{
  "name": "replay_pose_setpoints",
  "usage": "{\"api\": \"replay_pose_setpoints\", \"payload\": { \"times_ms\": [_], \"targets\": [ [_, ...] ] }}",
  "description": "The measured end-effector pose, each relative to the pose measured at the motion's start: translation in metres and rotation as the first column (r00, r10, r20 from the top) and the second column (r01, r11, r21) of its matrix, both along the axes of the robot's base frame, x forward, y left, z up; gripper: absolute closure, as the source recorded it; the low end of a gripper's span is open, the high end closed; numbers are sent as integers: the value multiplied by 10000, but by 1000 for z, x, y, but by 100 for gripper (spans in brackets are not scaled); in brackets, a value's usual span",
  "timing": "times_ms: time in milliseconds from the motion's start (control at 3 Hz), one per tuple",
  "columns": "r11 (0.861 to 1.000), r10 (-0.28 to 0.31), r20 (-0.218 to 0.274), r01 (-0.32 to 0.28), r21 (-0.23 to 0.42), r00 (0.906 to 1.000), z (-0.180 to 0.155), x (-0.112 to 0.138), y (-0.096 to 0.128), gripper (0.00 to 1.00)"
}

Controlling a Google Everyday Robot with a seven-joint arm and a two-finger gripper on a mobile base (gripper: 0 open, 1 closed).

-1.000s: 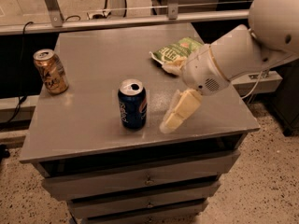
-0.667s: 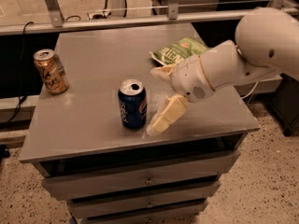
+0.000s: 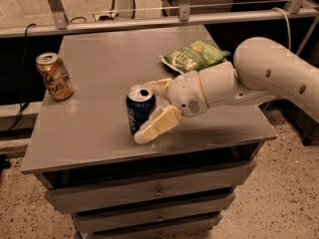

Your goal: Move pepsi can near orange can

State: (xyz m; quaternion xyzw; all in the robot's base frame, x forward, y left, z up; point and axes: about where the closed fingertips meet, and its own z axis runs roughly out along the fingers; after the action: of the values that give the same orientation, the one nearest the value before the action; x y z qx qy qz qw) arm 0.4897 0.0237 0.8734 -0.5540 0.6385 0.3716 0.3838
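The pepsi can (image 3: pixel 135 114), dark blue with a silver opened top, stands upright near the front middle of the grey table (image 3: pixel 84 133). The orange can (image 3: pixel 55 77) stands upright near the table's left edge, well apart from the blue can. My gripper (image 3: pixel 145 109) reaches in from the right on a white arm. It is open and straddles the pepsi can. One cream finger lies behind the can and the other finger (image 3: pixel 157 126) lies in front of it, close to its side.
A green chip bag (image 3: pixel 197 55) lies at the back right of the table, just behind my arm. Drawers (image 3: pixel 157 190) sit under the tabletop. A metal rail (image 3: pixel 149 21) runs behind the table. Speckled floor lies around it.
My gripper has moved left from beside the pepsi can until its fingers stand on either side of it. Neither can has moved.
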Motion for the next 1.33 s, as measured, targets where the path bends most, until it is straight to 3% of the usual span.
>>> {"api": "replay_pose_setpoints", "payload": {
  "times_ms": [667,1000,1333],
  "targets": [
    [9988,-159,-324,174,453,9993,4,5,-4,53],
    [9980,-561,-16,561,277,9984,19,12,-30,77],
    [9983,-504,-19,504,285,9987,19,11,-27,98]
  ]
}}
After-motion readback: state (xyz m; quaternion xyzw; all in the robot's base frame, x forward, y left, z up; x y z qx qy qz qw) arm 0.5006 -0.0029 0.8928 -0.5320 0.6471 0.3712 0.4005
